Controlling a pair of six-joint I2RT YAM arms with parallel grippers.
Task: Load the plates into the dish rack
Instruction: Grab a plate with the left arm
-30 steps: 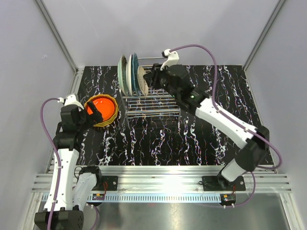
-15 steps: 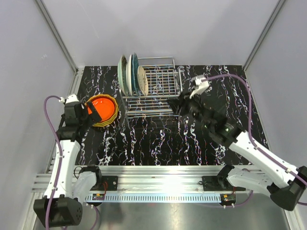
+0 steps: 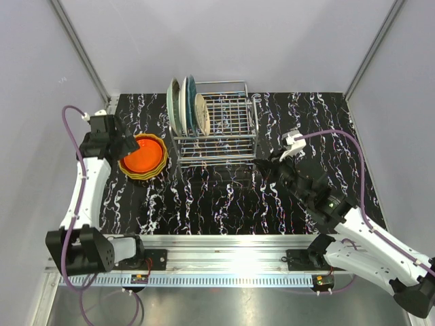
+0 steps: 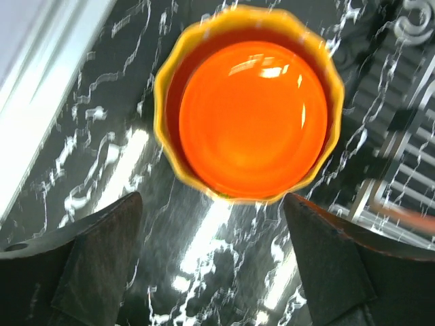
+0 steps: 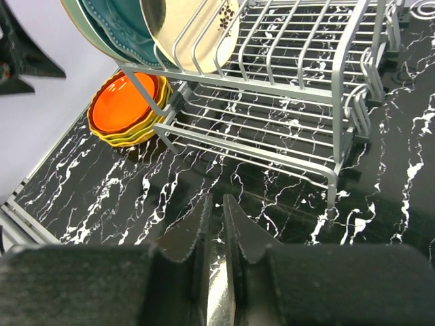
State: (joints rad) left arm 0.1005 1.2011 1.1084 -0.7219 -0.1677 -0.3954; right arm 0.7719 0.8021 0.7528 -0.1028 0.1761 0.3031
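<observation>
- L claw [image 4: 211,204]: jaws wide, nothing between them. Hangs over the plate stack [image 4: 248,115], not touching.
- Stack sits straight ahead of the L fingertips, centred in the gap. Orange plate on top, yellow wavy rims showing under it. Flat on the black marbled tabletop [image 3: 204,197].
- Dish rack [image 5: 292,88] is off to the right of the L claw and just ahead of the R claw [image 5: 216,204].
- At least four plates already upright in the rack's left slots: mint [image 5: 81,20], white, teal [image 5: 115,27], cream [image 5: 190,27]. Remaining slots free.
- R claw: jaws nearly together, thin slit only, holds nothing. Well above the tabletop, apart from the rack.
- Handling, my guess: plates rigid, glossy so prob slippery, chip risk if dropped. Nested tight, so only the top rim is reachable.
- Grab pt: pinch the top plate's near rim, one finger over the lip and one under, then tip it upright for a slot. A scallop dip should seat the pad better than a crest.
</observation>
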